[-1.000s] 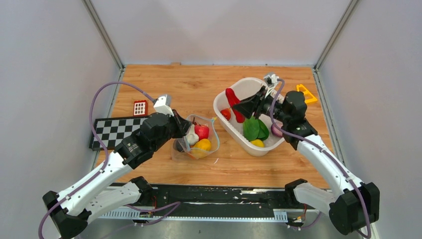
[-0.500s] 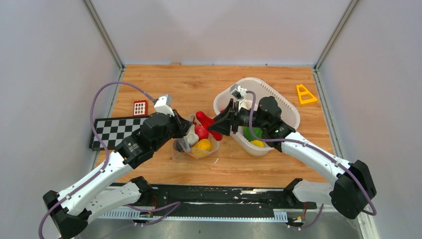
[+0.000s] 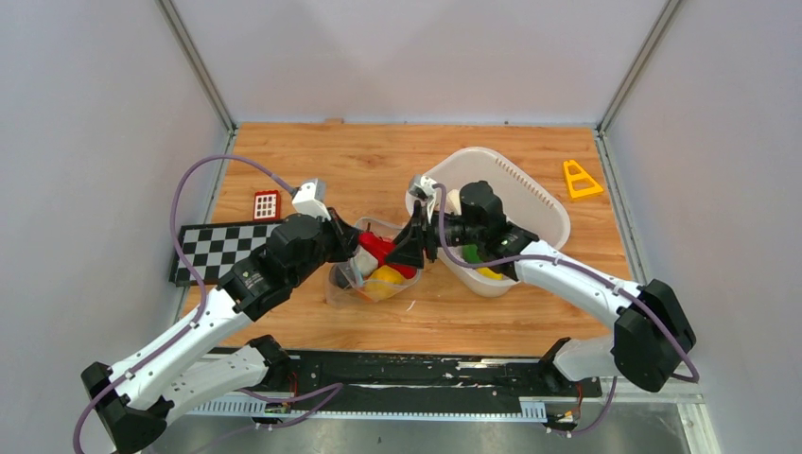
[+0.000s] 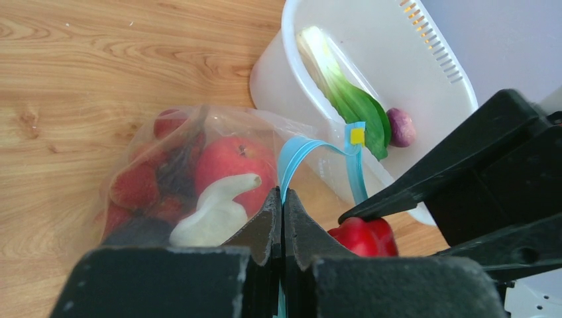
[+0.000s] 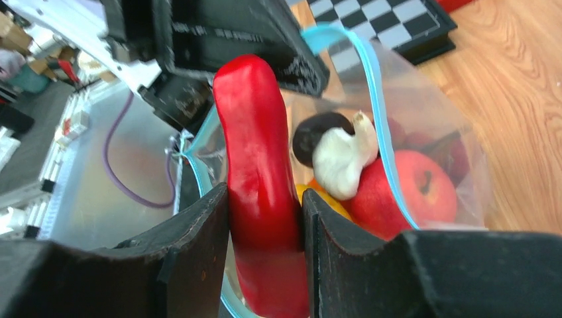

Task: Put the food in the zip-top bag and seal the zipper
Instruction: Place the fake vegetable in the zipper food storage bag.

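Observation:
The clear zip-top bag (image 3: 339, 284) stands open on the wood between the arms. My left gripper (image 3: 352, 253) is shut on its teal zipper (image 4: 311, 149) edge, holding the mouth up, seen close in the left wrist view (image 4: 283, 199). Inside lie a red apple (image 5: 411, 189), a white garlic bulb (image 5: 341, 159), a dark piece (image 5: 311, 132) and something yellow-orange (image 5: 318, 195). My right gripper (image 5: 265, 218) is shut on a long red pepper (image 5: 258, 152), whose tip hangs over the bag's mouth (image 3: 378, 248).
The white basket (image 3: 530, 180) sits right of the bag, holding green leaves (image 4: 351, 99), a small purple piece (image 4: 399, 126) and a yellow item (image 3: 489, 273). A checkerboard (image 3: 222, 246) and small red block (image 3: 267, 204) lie left; a yellow triangle (image 3: 579, 178) is far right.
My right arm has lifted the red pepper out of the basket and swung it left to the bag's mouth. The left gripper has kept its hold on the zipper edge.

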### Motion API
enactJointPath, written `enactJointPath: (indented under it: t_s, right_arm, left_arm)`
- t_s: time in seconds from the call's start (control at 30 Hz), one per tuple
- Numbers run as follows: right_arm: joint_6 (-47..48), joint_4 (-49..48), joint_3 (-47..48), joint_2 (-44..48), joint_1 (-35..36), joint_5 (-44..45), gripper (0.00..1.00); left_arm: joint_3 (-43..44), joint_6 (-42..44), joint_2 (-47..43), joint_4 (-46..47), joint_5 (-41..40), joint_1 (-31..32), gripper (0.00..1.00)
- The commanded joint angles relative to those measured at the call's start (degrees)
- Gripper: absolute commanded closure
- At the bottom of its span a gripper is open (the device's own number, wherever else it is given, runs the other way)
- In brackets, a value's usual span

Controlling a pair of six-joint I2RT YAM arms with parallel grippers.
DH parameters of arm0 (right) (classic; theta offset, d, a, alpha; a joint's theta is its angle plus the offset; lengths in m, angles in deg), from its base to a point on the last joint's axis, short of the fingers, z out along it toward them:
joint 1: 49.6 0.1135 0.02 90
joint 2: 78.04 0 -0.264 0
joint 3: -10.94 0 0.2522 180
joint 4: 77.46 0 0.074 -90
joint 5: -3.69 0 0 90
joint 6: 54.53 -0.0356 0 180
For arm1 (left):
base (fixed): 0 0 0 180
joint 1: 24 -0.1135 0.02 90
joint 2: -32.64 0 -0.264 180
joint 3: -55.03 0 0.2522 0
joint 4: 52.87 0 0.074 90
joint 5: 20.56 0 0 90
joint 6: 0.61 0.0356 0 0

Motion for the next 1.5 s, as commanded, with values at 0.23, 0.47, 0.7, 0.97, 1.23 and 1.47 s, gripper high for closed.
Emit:
enactJointPath:
  t_s: [0.23, 0.47, 0.7, 0.97, 1.23, 1.47]
  right_arm:
    - [20.66, 23.52, 7.60, -2.73, 1.12, -1.61, 0.71]
    - [23.78, 32.28, 15.92, -7.90, 6.22, 8.01, 0.66]
    - [25.88, 42.27, 24.46, -14.18, 13.24, 24.61, 0.58]
    - [24.39, 38.12, 21.90, -8.31, 13.97, 22.47, 0.34]
    - [23.27, 36.45, 15.91, -2.20, 13.87, 25.78, 0.34]
    - [25.78, 42.14, 16.80, -6.43, 13.92, 23.79, 0.37]
  left_arm:
    - [1.23, -0.42, -1.66, 2.08, -1.73, -0.01, 0.99]
    - [1.12, -0.49, -1.16, 2.99, -0.35, -0.04, 0.99]
    - [1.67, -0.35, -1.08, 2.52, -0.28, -0.08, 0.99]
    - [1.75, -0.10, -1.09, 2.42, -0.54, -0.04, 0.99]
    - [1.67, 0.11, -1.34, 2.03, -1.05, -0.01, 0.99]
    - [1.85, 0.13, -0.93, 2.50, -0.66, -0.04, 0.99]
